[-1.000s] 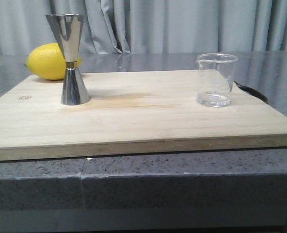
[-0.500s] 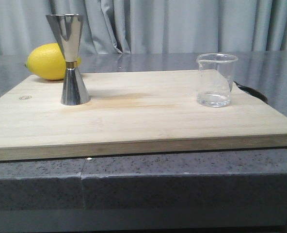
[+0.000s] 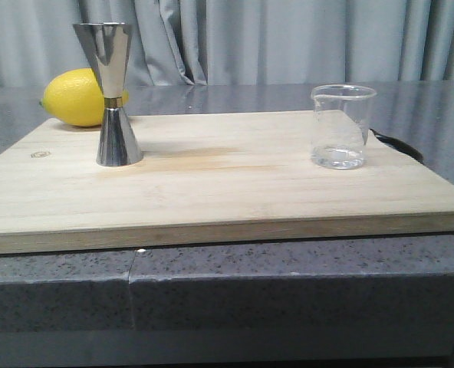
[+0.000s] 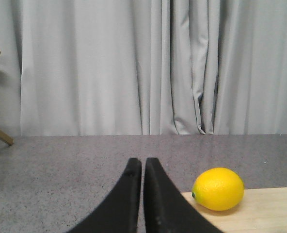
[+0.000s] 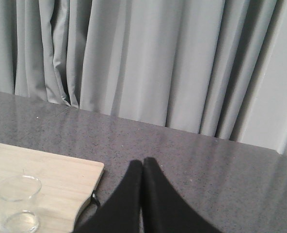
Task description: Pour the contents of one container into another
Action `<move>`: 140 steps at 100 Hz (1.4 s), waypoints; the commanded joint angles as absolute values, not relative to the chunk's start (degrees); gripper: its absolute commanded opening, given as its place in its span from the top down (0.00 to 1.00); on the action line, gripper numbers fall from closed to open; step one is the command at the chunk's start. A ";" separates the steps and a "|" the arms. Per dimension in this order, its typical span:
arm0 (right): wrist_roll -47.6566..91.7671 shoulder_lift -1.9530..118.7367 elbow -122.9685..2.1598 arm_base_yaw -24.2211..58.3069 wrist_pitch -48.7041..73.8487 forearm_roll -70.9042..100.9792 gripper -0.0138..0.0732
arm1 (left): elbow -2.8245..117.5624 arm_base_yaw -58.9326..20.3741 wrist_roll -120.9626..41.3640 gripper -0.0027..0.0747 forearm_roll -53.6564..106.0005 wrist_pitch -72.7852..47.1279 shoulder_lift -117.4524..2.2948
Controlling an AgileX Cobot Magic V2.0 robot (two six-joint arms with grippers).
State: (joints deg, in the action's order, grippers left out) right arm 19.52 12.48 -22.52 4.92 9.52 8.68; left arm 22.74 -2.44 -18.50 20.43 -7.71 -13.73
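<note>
Grey curtain backdrop, speckled grey countertop (image 3: 288,284), wooden cutting board (image 3: 212,192) on top. Glass beaker (image 3: 340,126) upright, board right side; steel jigger (image 3: 113,96) upright, board left, lemon (image 3: 77,97) just behind. Left gripper (image 4: 142,167) and right gripper (image 5: 142,167): fingers pressed together, holding nothing. Step judged: pre-grasp, pour not yet begun. Next: right claw opens, approaches beaker.

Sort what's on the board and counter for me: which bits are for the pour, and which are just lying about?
For the pour:
beaker, clear glass, upright on the board's right
jigger, steel, upright on the board's left

Lying about:
lemon, behind the jigger
board under both vessels
dark object at the board's right edge; cannot tell what it is
</note>
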 commanded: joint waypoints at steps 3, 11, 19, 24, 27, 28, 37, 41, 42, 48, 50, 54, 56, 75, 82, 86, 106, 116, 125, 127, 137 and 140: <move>20.03 10.12 -22.02 4.58 5.94 8.60 0.92 | 20.75 -2.34 -18.60 0.99 22.39 -3.84 -11.26; 20.03 7.79 -21.02 4.58 8.78 8.60 0.92 | 17.18 -2.34 -18.60 0.99 24.65 -3.93 -8.67; 20.03 5.76 -20.21 4.58 12.50 8.60 0.92 | 15.20 -2.34 -18.49 0.99 28.50 -2.62 -5.83; 20.03 4.42 -19.65 4.58 14.02 8.70 0.92 | 14.33 -2.34 -18.49 0.99 28.50 -3.87 -4.39; 20.03 3.56 -19.28 4.58 14.71 8.70 0.92 | 13.79 -2.34 -18.49 0.99 28.50 -5.17 -3.70; 20.03 3.38 -19.28 4.58 14.84 8.70 0.92 | 13.68 -2.34 -18.49 0.99 28.50 -5.86 -3.38; 20.03 1.16 -17.75 4.58 15.38 8.92 0.92 | 12.38 -2.34 -18.33 0.99 29.59 -9.77 -2.08; 20.03 0.16 -17.05 4.58 15.38 9.38 0.92 | 11.91 -2.34 -18.33 0.99 31.39 -9.87 -2.00; 20.03 0.00 -16.95 4.58 15.38 9.49 0.92 | 11.74 -2.34 -18.33 0.99 31.39 -10.04 -2.00; 20.03 -1.54 -16.02 4.58 15.51 10.31 0.92 | 11.21 -2.34 -18.33 0.99 31.73 -10.18 -2.00; 20.03 -1.65 -15.81 4.58 15.51 10.76 0.92 | 11.10 -2.34 -18.33 0.99 32.09 -10.18 -2.00; 20.03 -1.52 -15.68 4.58 16.24 11.61 0.92 | 10.86 -2.34 -18.33 0.99 32.40 -10.06 -2.00; 20.03 -1.41 -15.59 4.58 16.52 11.73 0.92 | 10.86 -2.34 -18.33 0.99 32.40 -10.06 -2.00; 20.03 -1.41 -15.21 4.58 17.36 13.73 0.92 | 10.86 -2.34 -18.33 0.99 32.30 -9.11 -2.00; 20.03 -1.41 -15.21 4.58 17.35 14.29 0.92 | 10.86 -2.34 -18.33 0.99 32.30 -9.11 -2.00; 20.03 -1.41 -15.21 4.58 17.35 14.29 0.92 | 10.86 -2.34 -18.33 0.99 32.30 -9.11 -2.00; 20.03 -1.41 -15.21 4.58 16.96 14.29 0.92 | 10.86 -2.34 -18.33 0.99 32.30 -9.11 -2.00; 20.03 -1.41 -15.21 4.58 17.06 14.29 0.92 | 10.86 -2.34 -18.23 0.99 32.41 -9.11 -2.00; 20.03 -1.41 -15.21 4.58 17.06 14.29 0.92 | 10.86 -2.34 -18.23 0.99 32.52 -9.11 -2.00; 20.03 -1.41 -15.21 4.58 17.06 14.29 0.92 | 10.86 -2.34 -18.23 0.99 32.52 -9.11 -2.00; 20.03 -1.41 -15.21 4.58 17.06 14.29 0.92 | 10.86 -2.34 -18.23 0.99 32.52 -9.11 -2.00; 20.03 -1.41 -15.21 4.58 17.06 14.29 0.92 | 10.86 -2.34 -18.23 0.99 32.52 -9.11 -2.00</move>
